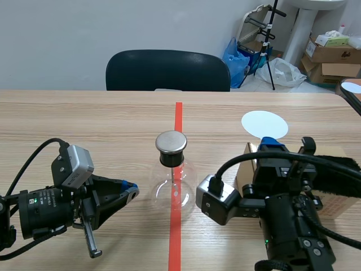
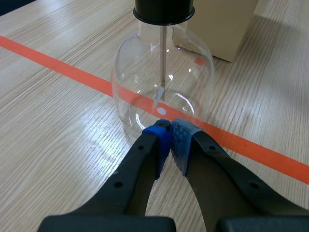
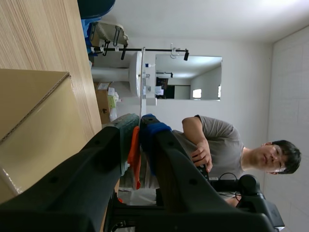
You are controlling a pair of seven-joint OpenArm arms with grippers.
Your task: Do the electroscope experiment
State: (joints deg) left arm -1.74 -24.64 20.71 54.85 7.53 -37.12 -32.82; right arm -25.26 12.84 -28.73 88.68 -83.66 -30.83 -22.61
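Clearly the left gripper (image 2: 170,126), fingers pressed together, sits just beside the glass flask (image 2: 161,92) on the bench's (image 2: 58,125) red line; a careless push forward may tip it. The right gripper (image 3: 136,126) clamps a thin orange piece (image 3: 134,152), which could slip out.

We see a light wooden table (image 1: 84,118) with a black chair (image 1: 167,70) behind its far edge and a plain pale grey wall (image 1: 113,28) beyond. Right of the chair stand a blue bag (image 1: 236,55), a white plastic bag (image 1: 282,72), a thin black stand (image 1: 271,42), a white pedestal (image 1: 303,34) and stacked cardboard boxes (image 1: 330,56). The right wrist view shows a person (image 3: 217,140) in a grey shirt.
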